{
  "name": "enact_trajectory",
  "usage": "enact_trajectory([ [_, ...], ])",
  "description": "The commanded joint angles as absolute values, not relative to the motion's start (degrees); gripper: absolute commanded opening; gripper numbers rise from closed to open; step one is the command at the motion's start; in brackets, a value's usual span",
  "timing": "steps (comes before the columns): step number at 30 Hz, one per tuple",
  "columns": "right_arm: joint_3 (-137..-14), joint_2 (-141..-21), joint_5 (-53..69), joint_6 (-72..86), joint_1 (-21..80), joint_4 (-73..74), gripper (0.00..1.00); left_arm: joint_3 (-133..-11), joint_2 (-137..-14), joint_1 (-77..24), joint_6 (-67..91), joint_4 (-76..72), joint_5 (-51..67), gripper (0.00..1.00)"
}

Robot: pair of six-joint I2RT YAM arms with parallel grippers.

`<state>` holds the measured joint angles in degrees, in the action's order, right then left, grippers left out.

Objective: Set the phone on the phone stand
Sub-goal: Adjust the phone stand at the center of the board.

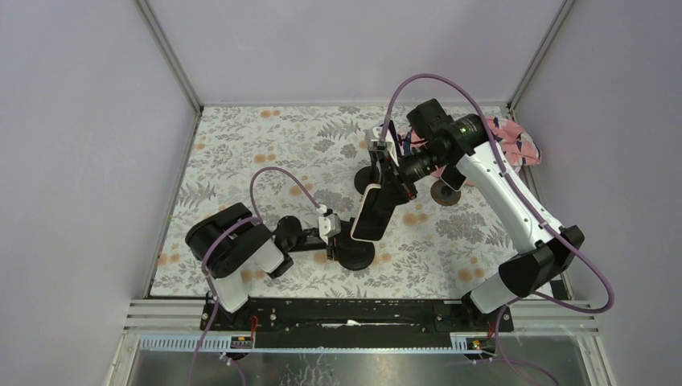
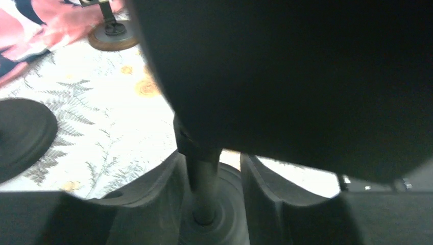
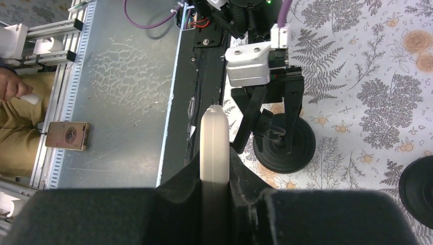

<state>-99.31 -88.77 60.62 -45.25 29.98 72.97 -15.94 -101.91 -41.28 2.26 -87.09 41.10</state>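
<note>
Top external view showed a floral surface (image 1: 241, 153). The right arm (image 1: 515, 201) reached in from the right, elbow bent, its jaws clamped on the phone (image 1: 372, 213), which tilted just above the phone stand (image 1: 355, 256). The left arm (image 1: 241, 249) lay low, its jaws parted either side of the stand's post.

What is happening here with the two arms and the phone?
The right gripper is shut on the phone, holding it by its edges, tilted, close to the black phone stand. The left gripper is at that stand, with one finger on each side of its post and a gap showing beside the post. The phone is not yet on the stand.
</note>
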Motion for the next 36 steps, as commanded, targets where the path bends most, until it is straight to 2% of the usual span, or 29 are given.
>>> enact_trajectory([
  [1,-102.9,-87.8,64.3,-46.3,30.4,74.0,0.00,-13.4,-98.9,-41.6,4.4,-90.8,39.7,0.57],
  [3,-103.4,-87.5,64.7,-46.3,30.3,74.3,0.00,-12.0,-96.3,-41.6,5.1,-90.2,37.5,0.70],
  [5,-104.0,-87.4,64.9,-46.3,30.5,74.7,0.00,-10.4,-92.9,-41.6,5.8,-88.2,35.6,0.94],
  [6,-104.3,-87.4,64.8,-46.4,30.7,74.8,0.00,-9.6,-91.0,-41.5,6.0,-86.5,35.0,0.98],
  [11,-104.4,-88.5,64.3,-45.9,33.1,74.4,0.00,-4.1,-78.5,-42.4,9.4,-78.5,29.6,0.99],
  [17,-109.5,-93.5,64.3,-43.7,36.6,74.0,0.00,-5.1,-50.7,-47.7,10.3,-43.9,17.9,0.99],
  [21,-117.0,-98.4,64.1,-44.8,38.2,76.6,0.00,-4.4,-33.9,-49.4,14.3,-33.2,9.3,0.99],
  [27,-119.4,-98.2,63.0,-48.0,38.3,80.0,0.00,-3.9,-29.4,-49.4,18.1,-33.5,6.0,0.98],
  [36,-115.1,-94.8,61.3,-47.4,38.3,78.3,0.00,-8.0,-37.6,-49.5,20.4,-37.4,6.4,0.79],
])
